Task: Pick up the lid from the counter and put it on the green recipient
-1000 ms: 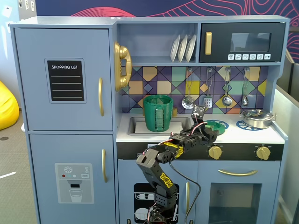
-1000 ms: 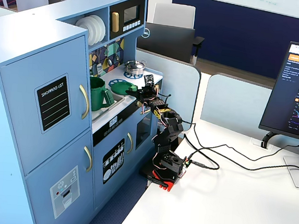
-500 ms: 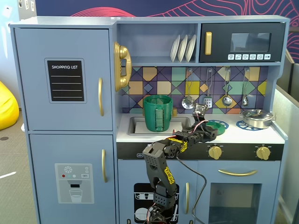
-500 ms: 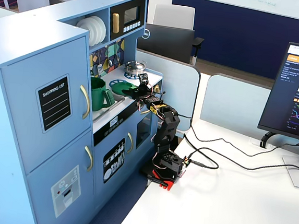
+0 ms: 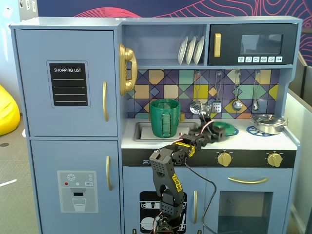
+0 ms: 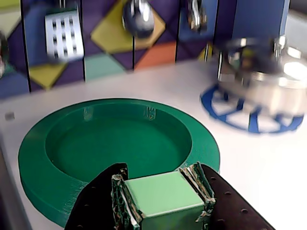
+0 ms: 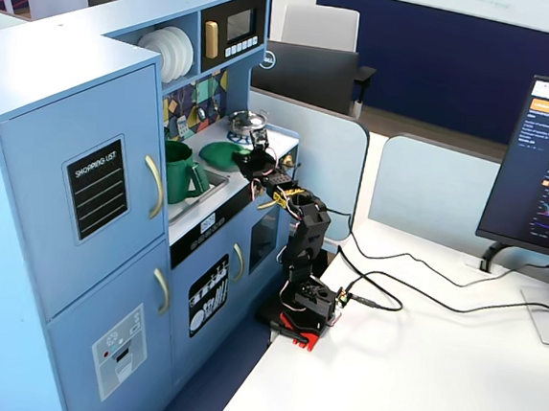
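The green lid lies flat on or just above the white counter, right of the sink; I cannot tell whether it touches. My gripper is shut on its blocky light-green knob, with one black finger on each side. In a fixed view the gripper reaches over the counter edge to the lid. The tall green recipient stands upright and open in the sink, to the left of the gripper. It also shows in the other fixed view, with the lid behind it.
A shiny steel pot sits on a blue burner ring to the right of the lid. Utensils hang on the tiled back wall above the counter. The recessed sink holds the recipient. A shelf and a microwave overhang the counter.
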